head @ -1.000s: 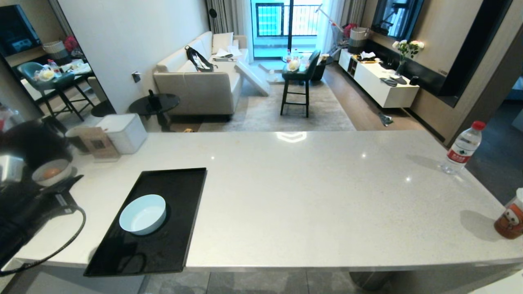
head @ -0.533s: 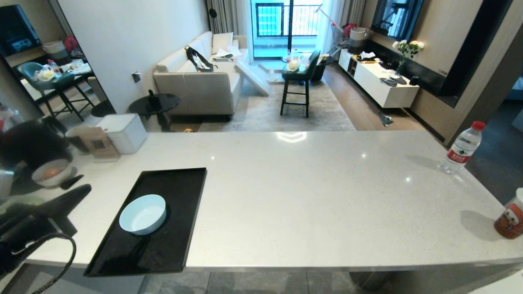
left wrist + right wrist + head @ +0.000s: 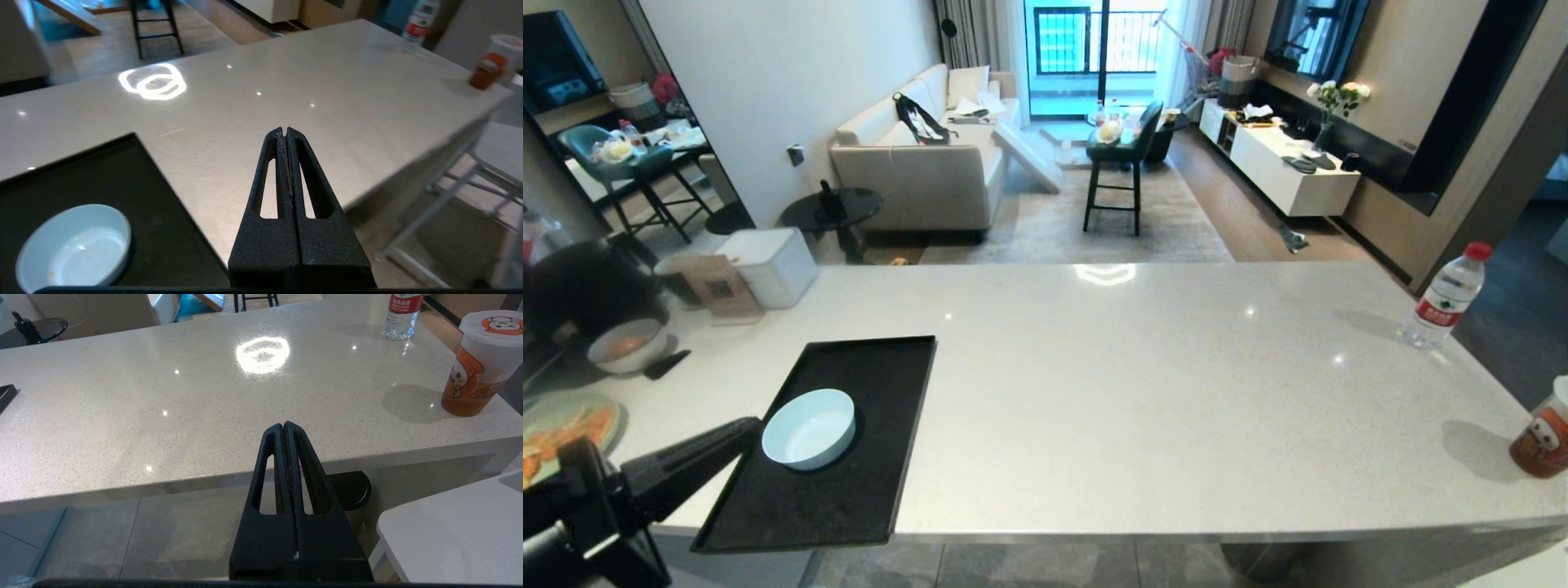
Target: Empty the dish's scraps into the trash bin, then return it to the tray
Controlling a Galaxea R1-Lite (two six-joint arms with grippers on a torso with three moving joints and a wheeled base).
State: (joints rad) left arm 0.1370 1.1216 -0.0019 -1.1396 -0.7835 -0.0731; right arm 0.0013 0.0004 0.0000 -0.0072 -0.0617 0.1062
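Closed and empty, the left gripper [image 3: 747,430] is seen in the head view at the near left of the white counter [image 3: 1143,367], its black fingers pressed together and its tip just beside the left rim of the black tray [image 3: 890,441]. On that tray the pale blue-white bowl [image 3: 809,428] is set upright, close to the gripper's tip but not gripped; whether the two touch cannot be told. No scraps are seen in the bowl. Farther left on the counter a greyish bowl with an orange ball [image 3: 627,345] is placed, and at the picture's left edge a green plate with orange sticks [image 3: 568,425] is partly shown. A water bottle [image 3: 1448,297] and an orange cup [image 3: 1543,433] are stood far to the right. From the left wrist view, the left gripper [image 3: 284,131] is shown with both fingers [image 3: 269,179] shut flat against each other, nothing between them, held over the counter's near edge; the bowl [image 3: 73,247] is seen to one side on the tray [image 3: 122,175], with only faint smears inside. From the right wrist view, the right gripper [image 3: 283,425] is likewise closed on nothing, held before the counter's front edge, well apart from the tray, with the bottle [image 3: 400,314] and the cup [image 3: 478,363] at the counter's far end.
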